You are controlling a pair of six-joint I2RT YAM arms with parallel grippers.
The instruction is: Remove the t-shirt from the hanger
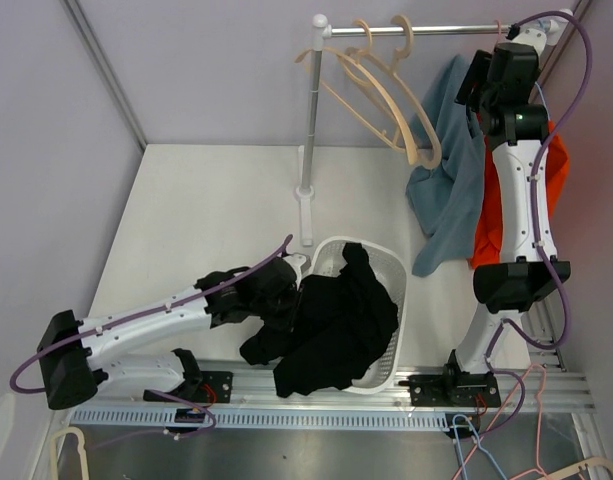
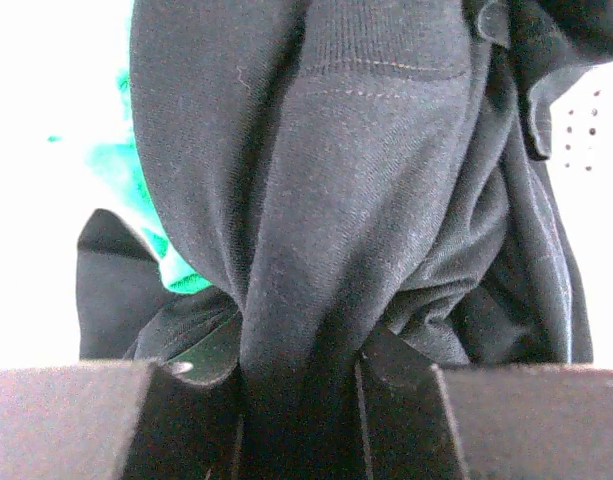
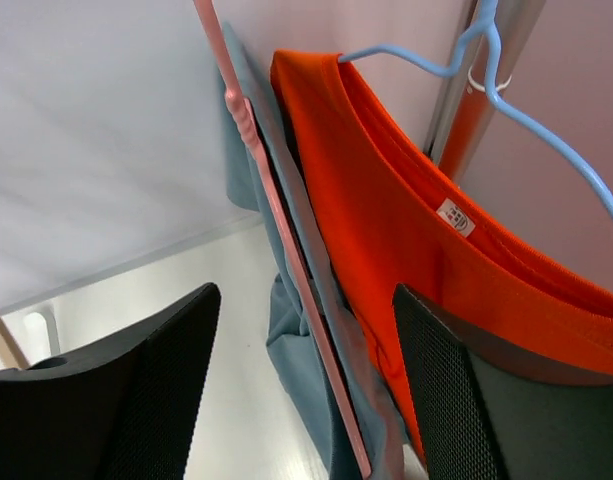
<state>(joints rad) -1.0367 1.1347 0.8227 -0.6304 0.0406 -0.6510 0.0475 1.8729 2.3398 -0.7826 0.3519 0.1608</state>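
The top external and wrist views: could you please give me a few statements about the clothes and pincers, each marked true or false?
1. The left pincer is shut on the black garment. True.
2. The orange t-shirt hangs on a pink hanger. False: it hangs on a blue hanger.
3. The right pincer is open. True.
4. The white basket holds nothing. False: the black garment lies in it and spills over its near rim.
5. The cream hangers carry shirts. False: they hang bare.
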